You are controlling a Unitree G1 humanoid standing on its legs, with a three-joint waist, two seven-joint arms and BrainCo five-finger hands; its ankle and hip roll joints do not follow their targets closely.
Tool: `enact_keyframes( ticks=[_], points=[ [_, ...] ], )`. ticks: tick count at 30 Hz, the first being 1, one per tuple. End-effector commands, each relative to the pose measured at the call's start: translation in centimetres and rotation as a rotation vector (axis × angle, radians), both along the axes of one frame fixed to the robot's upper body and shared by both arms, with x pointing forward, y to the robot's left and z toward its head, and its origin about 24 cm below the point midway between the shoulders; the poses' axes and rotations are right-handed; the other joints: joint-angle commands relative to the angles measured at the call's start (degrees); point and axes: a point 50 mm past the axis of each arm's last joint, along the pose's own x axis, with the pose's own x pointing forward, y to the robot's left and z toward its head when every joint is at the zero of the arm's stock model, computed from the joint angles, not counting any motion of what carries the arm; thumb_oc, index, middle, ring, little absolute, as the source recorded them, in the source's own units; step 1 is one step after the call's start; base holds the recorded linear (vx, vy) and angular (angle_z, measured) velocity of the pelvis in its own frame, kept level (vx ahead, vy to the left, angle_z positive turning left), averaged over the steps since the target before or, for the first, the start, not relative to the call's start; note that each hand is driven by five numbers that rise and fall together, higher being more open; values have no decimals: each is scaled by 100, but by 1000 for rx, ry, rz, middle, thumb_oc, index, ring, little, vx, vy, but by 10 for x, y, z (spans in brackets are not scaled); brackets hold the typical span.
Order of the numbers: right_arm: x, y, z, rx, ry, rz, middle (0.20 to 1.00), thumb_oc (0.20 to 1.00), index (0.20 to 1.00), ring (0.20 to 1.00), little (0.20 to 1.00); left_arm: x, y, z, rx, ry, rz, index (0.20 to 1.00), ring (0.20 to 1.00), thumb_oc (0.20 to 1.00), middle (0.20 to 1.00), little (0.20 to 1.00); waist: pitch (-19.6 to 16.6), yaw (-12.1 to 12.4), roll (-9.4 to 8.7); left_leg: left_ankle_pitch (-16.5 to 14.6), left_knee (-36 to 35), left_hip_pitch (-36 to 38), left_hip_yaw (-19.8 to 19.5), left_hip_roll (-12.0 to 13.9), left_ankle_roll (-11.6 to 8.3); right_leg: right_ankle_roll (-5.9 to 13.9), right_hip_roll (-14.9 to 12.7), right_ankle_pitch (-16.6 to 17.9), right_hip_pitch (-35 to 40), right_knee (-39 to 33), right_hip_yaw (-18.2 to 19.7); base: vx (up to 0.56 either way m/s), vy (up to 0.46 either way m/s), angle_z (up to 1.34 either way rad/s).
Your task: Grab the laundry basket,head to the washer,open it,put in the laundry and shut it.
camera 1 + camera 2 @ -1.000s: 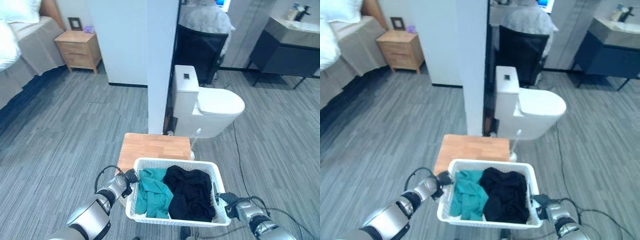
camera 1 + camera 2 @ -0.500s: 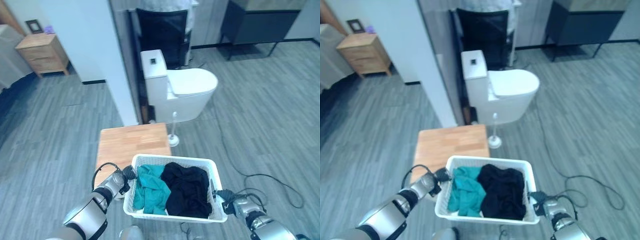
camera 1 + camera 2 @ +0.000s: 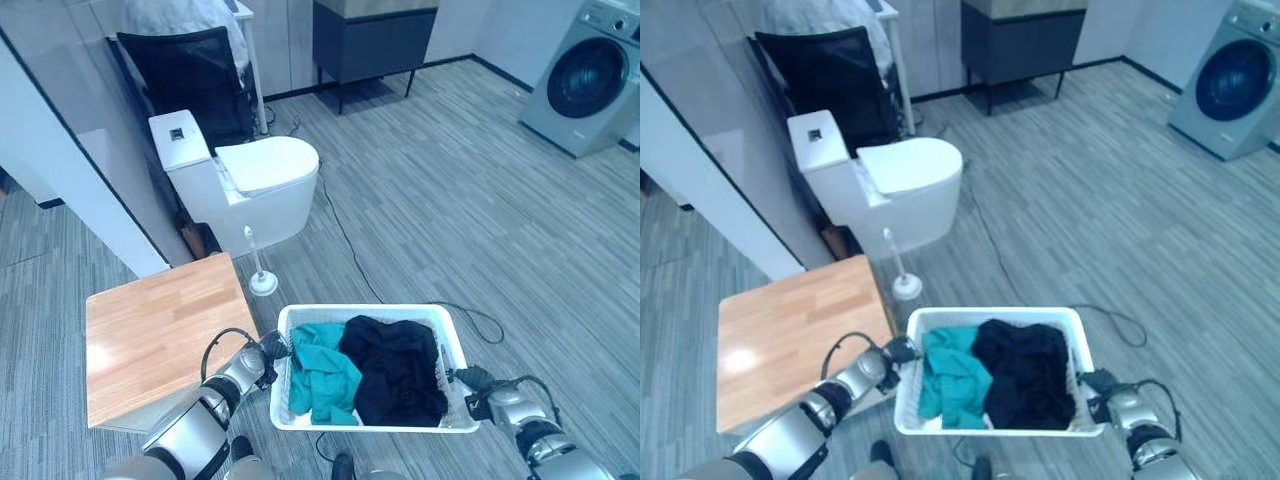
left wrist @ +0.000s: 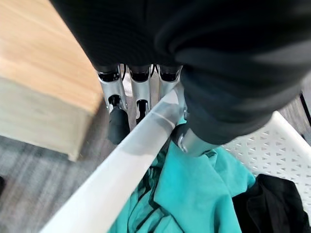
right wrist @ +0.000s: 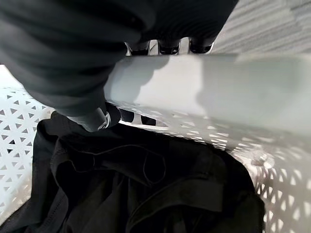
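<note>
Basket [image 3: 372, 422] first: I have the white laundry basket held off the floor between both arms, close in front of me, with a teal garment [image 3: 322, 372] on its left half and black clothes [image 3: 398, 368] on its right. My left robot hand [image 3: 262, 358] is clamped on the left rim; in its wrist view the fingers [image 4: 140, 92] curl down outside the rim and the thumb presses from inside, against the teal cloth. My right robot hand [image 3: 482, 387] grips the right rim the same way, fingers hooked over the edge and thumb inside by the black clothes.

To my left, the wooden surface [image 3: 160, 335] sits just beside the basket's left edge, its near corner close to my left arm. Ahead of it a toilet brush [image 3: 262, 272] stands on the floor near the basket's far-left corner, with the toilet [image 3: 245, 185] behind it and a black chair [image 3: 185, 70] further back. A cable [image 3: 350, 245] trails across the floor toward the basket's far rim.

Ahead and to the right I see wide bare grey plank floor [image 3: 450, 190] running to the washer [image 3: 588, 75] in the far right corner, its door closed. A dark cabinet [image 3: 375, 40] stands against the back wall.
</note>
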Motion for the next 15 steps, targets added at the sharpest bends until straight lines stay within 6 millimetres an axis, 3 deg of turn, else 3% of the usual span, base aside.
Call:
enact_keyframes(
  ticks=[1, 3, 5, 6, 7, 8, 10, 15],
  points=[
    [32, -17, 38, 46, -221, -70, 200, 200, 200, 200, 200, 38, 10, 40, -12, -128, 80, 200, 200, 200, 200, 200, 137, 135, -49, -1618, 800, -69, -303, -227, 438, 856, -502, -430, 339, 115, 238, -92, -14, -26],
    [29, -14, 34, 55, -206, -65, 200, 200, 200, 200, 200, 37, 9, 38, -15, -129, 79, 200, 200, 200, 200, 200, 75, 109, -27, -1869, 1182, 203, -722, -600, 445, 900, -503, -274, 181, 92, 353, -119, 32, -22],
    [25, -14, 30, 66, -184, -65, 200, 200, 200, 200, 200, 35, 6, 36, -33, -129, 75, 200, 200, 200, 200, 200, -69, 48, 126, -2194, 995, 655, -1315, -1000, 462, 1003, -455, -98, 71, -36, 558, -72, 101, -36],
    [25, -14, 30, 66, -184, -65, 200, 200, 200, 200, 200, 35, 6, 37, -33, -129, 75, 200, 200, 200, 200, 200, -82, 42, 114, -2167, 970, 645, -1317, -1014, 463, 1004, -467, -89, 55, -42, 554, -78, 118, -53],
    [24, -15, 29, 65, -175, -68, 200, 200, 200, 200, 200, 35, 5, 37, -40, -136, 68, 200, 200, 200, 200, 200, -172, 30, 205, -2486, 581, 838, -1767, -1269, 501, 1050, -454, 48, -55, -151, 766, -100, 124, -40],
    [24, -14, 29, 67, -172, -67, 200, 200, 200, 200, 200, 35, 5, 37, -44, -140, 63, 200, 200, 200, 200, 200, -192, 29, 230, -2572, 449, 877, -1919, -1323, 511, 1062, -457, 88, -109, -171, 838, -96, 125, -36],
    [24, -11, 26, 77, -159, -65, 200, 200, 200, 200, 200, 32, 2, 35, -51, -136, 53, 200, 200, 200, 200, 200, -245, -39, 309, -2716, 69, 1091, -2028, -1316, 545, 1101, -460, 156, -257, -122, 962, -118, 168, -43],
    [24, -9, 24, 90, -161, -73, 200, 200, 200, 200, 200, 28, -4, 30, -56, -127, 25, 200, 200, 200, 200, 200, -181, -167, 399, -2704, -182, 1209, -1609, -1335, 611, 1305, -680, 408, -637, 112, 1007, -147, 187, -28]
  ],
)
